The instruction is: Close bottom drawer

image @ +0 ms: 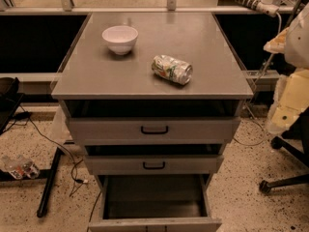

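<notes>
**Bottom drawer** (pixel 154 224): grey metal, lowest of three and drawn far out. Its dark interior is bare, and its front lies along the lower frame edge with the handle cut off from view. It probably has to be pushed straight back into the cabinet along its full travel.

**Middle drawer** (pixel 153 165) and **top drawer** (pixel 154 129): stacked above, each with a black bar handle. Both stand slightly ajar, with a dark gap above each front.

**Cabinet top** (pixel 203 42): carries a white bowl (pixel 119 38), upright near the back left. A crushed can (pixel 172 69) lies on its side near the middle, well apart from the bowl.

**Arm** (pixel 291 98): pale segments at the right edge, drawn back beside the cabinet, well apart from the drawers and touching nothing.

**Gripper**: lies at the right edge of the frame, with the pincer fully apart.

**Floor**: speckled, with cables (pixel 58 146) at left and a chair base (pixel 285 180) at right.
</notes>
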